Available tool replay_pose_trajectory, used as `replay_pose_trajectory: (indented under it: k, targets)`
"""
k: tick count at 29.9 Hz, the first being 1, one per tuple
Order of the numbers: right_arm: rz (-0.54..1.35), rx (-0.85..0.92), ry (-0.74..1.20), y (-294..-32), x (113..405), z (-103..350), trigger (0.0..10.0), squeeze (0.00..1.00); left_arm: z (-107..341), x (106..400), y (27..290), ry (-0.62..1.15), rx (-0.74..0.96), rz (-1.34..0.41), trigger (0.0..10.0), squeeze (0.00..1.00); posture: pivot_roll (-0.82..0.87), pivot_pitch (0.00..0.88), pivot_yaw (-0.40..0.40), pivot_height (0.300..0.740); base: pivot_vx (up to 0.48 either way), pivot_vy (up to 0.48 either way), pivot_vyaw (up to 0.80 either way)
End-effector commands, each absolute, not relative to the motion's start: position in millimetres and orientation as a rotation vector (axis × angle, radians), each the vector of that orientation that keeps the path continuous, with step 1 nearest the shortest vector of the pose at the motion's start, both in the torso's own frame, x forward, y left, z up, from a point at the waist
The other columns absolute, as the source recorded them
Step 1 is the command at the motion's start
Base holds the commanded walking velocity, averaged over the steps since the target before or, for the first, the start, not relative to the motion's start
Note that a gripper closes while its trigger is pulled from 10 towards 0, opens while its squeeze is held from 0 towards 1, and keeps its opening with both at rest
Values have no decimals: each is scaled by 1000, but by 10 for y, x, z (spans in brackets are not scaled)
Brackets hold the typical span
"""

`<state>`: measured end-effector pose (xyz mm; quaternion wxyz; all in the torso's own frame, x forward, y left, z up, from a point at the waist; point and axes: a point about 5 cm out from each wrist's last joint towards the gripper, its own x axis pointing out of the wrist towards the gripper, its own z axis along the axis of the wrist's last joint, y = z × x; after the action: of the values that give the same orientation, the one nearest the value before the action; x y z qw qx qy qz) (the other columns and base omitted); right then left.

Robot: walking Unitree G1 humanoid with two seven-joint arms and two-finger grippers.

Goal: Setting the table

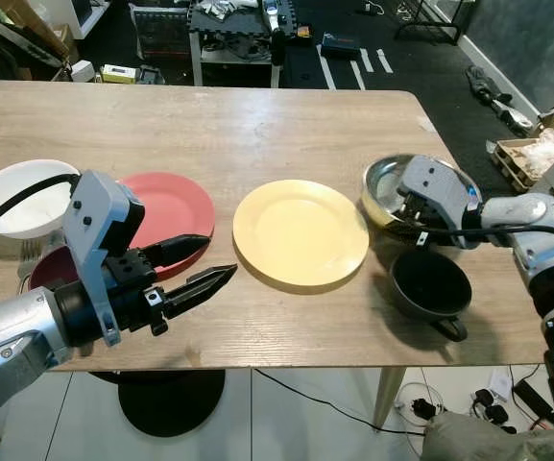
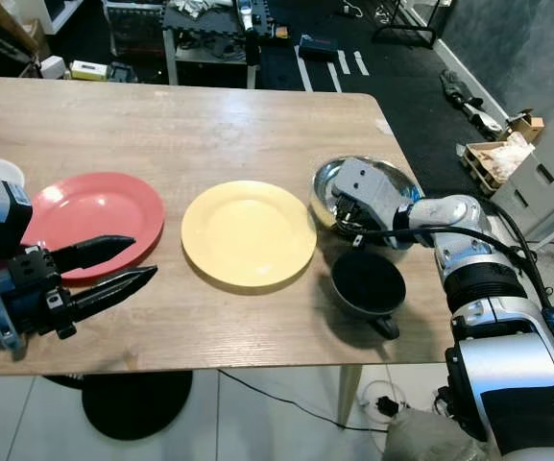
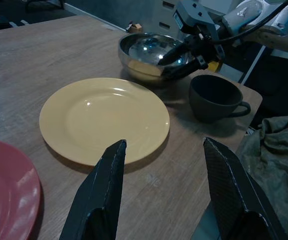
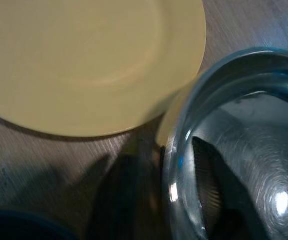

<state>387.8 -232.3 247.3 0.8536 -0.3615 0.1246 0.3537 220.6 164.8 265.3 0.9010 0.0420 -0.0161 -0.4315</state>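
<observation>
1. We saw the yellow plate lying flat in the middle of the wooden table, with the red plate just to its left.
2. Our left gripper hovered over the near table edge, fingers spread apart and holding nothing (pointed toward the yellow plate).
3. Our right gripper was at the steel bowl, one finger inside the rim and one outside, open around its wall.
4. The dark cup stood just in front of that bowl, handle toward the table edge.
5. A white bowl sat at far left.
</observation>
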Motion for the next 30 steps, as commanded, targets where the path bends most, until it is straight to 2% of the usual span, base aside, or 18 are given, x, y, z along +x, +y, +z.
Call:
replay_pose_trajectory:
  k: [1, 6, 8, 9, 17, 29, 30]
  targets:
    - [727, -761, 273, -2367, 3871, 2476, 10000, 1000, 2647, 2188, 1640, -28, 90, -906, 10000, 0, 35, 140, 45, 740, 0, 0, 0]
    - [717, -764, 263, -2374, 3874, 2503, 10000, 1000, 2648, 2190, 1639, -28, 90, -907, 10000, 0, 33, 139, 46, 740, 0, 0, 0]
    - [700, -766, 247, -2385, 3879, 2542, 10000, 969, 2649, 2192, 1638, -28, 88, -908, 10000, 0, 32, 138, 47, 740, 0, 0, 0]
    - [694, -762, 237, -2391, 3880, 2570, 10000, 0, 2648, 2194, 1638, -28, 87, -909, 10000, 0, 31, 136, 49, 740, 0, 0, 0]
    - [732, -673, 181, -2402, 3838, 2753, 10000, 0, 2652, 2219, 1638, -29, 85, -914, 10000, 0, 22, 127, 62, 740, 0, 0, 0]
    - [650, -312, -92, -2570, 3662, 3310, 10000, 0, 2751, 2283, 1634, -65, 86, -931, 10000, 0, 14, 103, 87, 740, 0, 0, 0]
    - [541, -204, -209, -2674, 3584, 3394, 10000, 0, 2779, 2325, 1624, -87, 91, -915, 10000, 0, 16, 87, 97, 740, 0, 0, 0]
